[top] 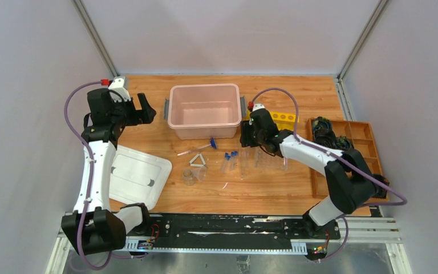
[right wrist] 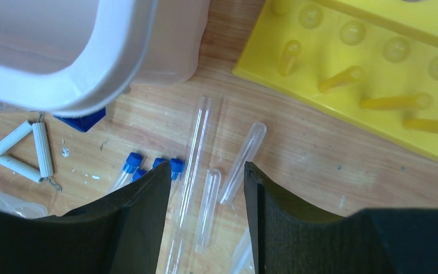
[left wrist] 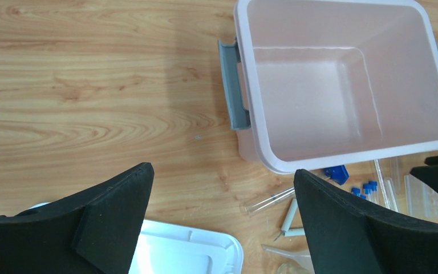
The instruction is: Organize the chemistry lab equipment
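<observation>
Clear tubes (right wrist: 210, 194) lie under the part-open, empty right tool (right wrist: 208, 165); left tool (left wrist: 222, 168) gapes empty.

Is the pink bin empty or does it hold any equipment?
Empty. The pink bin shows a bare floor in top and left wrist views; the blue-capped tubes lie outside it.

White lid (top: 138, 177), wooden compartment tray (top: 368, 137)

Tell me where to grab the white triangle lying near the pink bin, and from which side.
Take the white triangle by one of its white sides, at mid-length, coming straight down from above. It lies flat on the table, so nothing stands up to pinch sideways; the open middle leaves room for one jaw inside the frame and one outside.
</observation>
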{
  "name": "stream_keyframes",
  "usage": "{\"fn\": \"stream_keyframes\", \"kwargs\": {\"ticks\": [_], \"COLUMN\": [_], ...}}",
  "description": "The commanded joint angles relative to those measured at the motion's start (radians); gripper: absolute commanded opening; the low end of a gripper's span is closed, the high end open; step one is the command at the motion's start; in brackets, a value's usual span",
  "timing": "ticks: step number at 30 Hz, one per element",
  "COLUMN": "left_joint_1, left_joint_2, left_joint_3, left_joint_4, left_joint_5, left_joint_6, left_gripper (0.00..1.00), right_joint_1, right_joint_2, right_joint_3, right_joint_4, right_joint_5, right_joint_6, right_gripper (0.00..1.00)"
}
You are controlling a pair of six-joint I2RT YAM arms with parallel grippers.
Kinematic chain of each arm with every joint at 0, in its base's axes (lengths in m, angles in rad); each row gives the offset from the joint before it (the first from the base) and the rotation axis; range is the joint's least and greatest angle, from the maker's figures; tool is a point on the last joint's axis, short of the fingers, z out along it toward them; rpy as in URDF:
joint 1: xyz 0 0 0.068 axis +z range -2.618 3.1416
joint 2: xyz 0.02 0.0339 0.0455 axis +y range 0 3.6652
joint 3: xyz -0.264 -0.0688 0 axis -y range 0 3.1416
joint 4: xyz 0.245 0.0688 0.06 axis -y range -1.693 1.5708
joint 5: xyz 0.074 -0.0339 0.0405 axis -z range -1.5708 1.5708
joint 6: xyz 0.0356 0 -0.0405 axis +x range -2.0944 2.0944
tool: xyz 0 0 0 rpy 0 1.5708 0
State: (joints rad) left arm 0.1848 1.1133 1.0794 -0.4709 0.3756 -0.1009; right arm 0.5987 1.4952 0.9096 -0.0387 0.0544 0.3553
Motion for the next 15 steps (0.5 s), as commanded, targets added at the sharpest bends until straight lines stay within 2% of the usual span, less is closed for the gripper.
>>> {"fn": "stream_keyframes", "kwargs": {"ticks": [1, 8, 15], "left_joint_1": [0.007, 0.007, 0.006], "left_joint_2": [-0.012, -0.005, -0.006], "left_joint_3": [-0.004, 0.01, 0.029], "left_joint_4": [-0.018, -0.043, -0.061], "left_joint_5": [0.051, 0.037, -0.003], "left_joint_6": [0.009, 0.038, 0.057], "left_gripper": [1.0, 1.0, 1.0], "right_joint_1": [0.028, 0.051, 0.099], "right_joint_2": [0.083, 0.217, 0.283], "right_joint_3": [0.059, 0.115, 0.13], "right_joint_4": [0.03, 0.077, 0.098], "right_joint_5": [0.035, 0.064, 0.169], "right_joint_6": [0.034, 0.054, 0.048], "right_gripper": [0.54, 0.51, 0.47]}}
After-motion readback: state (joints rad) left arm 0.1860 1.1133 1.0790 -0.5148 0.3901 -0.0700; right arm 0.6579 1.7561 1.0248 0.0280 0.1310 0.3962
